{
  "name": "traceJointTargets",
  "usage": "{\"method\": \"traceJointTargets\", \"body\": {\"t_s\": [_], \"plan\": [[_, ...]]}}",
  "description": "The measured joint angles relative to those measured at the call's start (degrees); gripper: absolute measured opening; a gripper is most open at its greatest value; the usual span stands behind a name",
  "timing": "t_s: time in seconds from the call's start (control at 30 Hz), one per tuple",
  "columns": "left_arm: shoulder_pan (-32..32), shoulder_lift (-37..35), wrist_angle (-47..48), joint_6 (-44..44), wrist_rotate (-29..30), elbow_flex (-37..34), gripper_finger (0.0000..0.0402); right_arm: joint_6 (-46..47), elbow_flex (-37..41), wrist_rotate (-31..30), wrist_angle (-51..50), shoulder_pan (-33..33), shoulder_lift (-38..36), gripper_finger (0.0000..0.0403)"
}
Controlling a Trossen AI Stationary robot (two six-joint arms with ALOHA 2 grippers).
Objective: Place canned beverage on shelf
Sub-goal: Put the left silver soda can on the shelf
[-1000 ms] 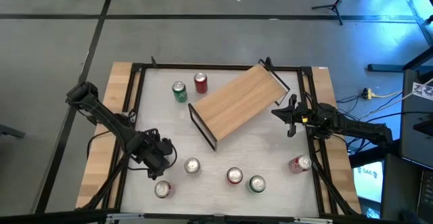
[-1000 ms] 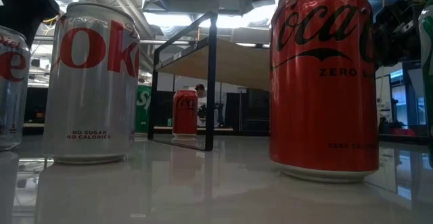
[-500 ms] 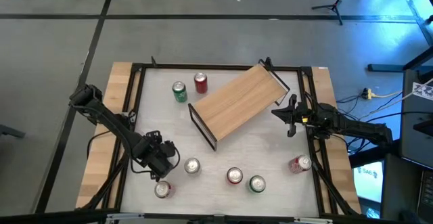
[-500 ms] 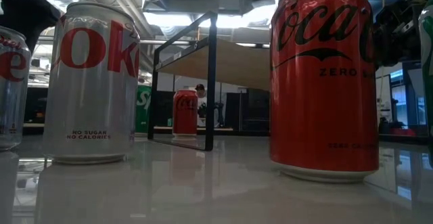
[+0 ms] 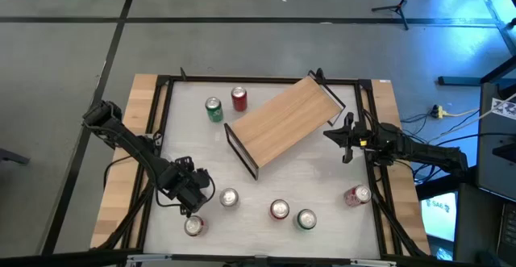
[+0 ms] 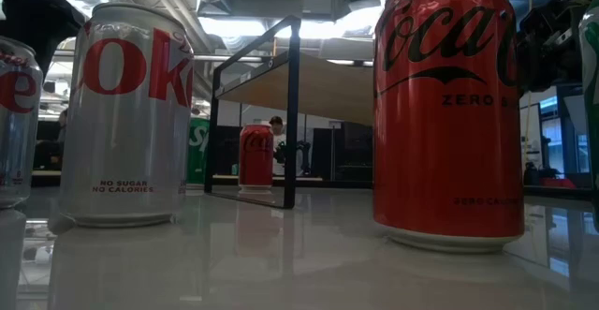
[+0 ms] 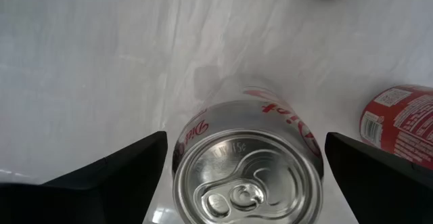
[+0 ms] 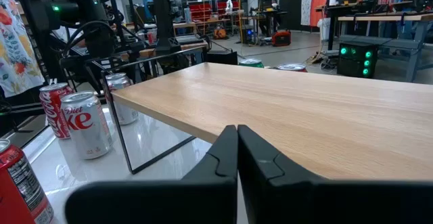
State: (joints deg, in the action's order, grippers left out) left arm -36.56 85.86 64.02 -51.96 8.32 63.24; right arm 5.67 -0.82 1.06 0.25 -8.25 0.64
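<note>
Cans, seven, stand on the white counter point(image 5: 322, 178): two at eleven o'clock, five along six. Shelf point(image 5: 282, 123) sits mid-counter, askew. Left tool point(image 5: 192, 210), fingers apart, straddles silver can point(image 7: 247, 173). Right tool point(image 5: 339, 143), fingers together, waits at three o'clock. Grey floor around.

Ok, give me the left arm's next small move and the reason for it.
Probably lower the left gripper and close on the silver Diet Coke can. Its fingers stand open on either side of the upright can, seemingly not touching it, and the shelf holds no can yet.
</note>
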Motion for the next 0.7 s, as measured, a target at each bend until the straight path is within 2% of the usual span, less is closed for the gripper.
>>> {"method": "traceJointTargets", "body": {"t_s": [0.57, 0.7], "plan": [[-0.01, -0.04, -1.78, 0.01, -0.36, 0.0, 0.039, 0.0, 0.0, 0.0, 0.0, -0.01, 0.02, 0.0001], [0.0, -0.04, -1.69, 0.0, -0.42, 0.0, 0.0379, 0.0, 0.0, 0.0, 0.0, -0.02, 0.02, 0.0001]]}}
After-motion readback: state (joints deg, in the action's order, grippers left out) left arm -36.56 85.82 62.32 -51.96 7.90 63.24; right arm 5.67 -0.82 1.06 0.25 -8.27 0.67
